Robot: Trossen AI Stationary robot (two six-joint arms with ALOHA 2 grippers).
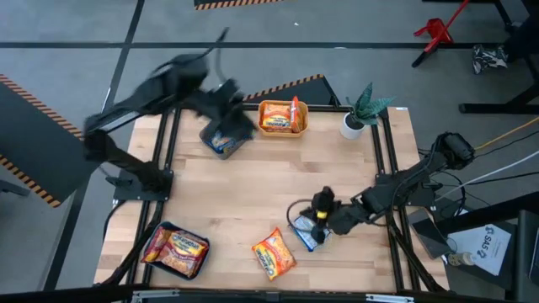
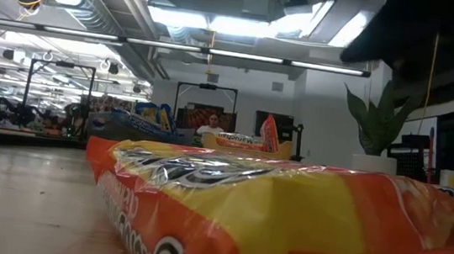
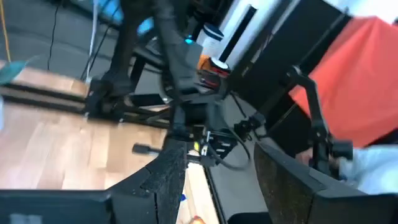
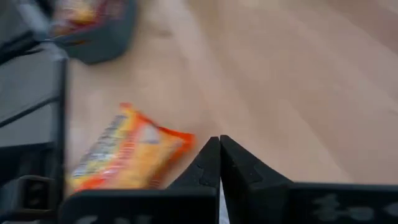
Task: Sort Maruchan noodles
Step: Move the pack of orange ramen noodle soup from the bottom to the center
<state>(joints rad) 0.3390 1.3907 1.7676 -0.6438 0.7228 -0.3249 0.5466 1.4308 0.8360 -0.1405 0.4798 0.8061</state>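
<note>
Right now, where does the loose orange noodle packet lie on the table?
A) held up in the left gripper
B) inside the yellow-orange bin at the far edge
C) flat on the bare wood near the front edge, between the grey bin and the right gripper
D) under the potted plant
C: in the high view the orange noodle packet lies alone on the wood, with the grey bin on one side and the right gripper on the other.

Loose packet [image 1: 274, 253] at front, bin [image 1: 176, 251] to its left, another bin [image 1: 282, 117] behind, plant [image 1: 358, 116] perhaps beside it

Bright ceiling strip lights [image 2: 218, 52], motion-blurred left arm [image 1: 181, 88], soft wrist views.
</note>
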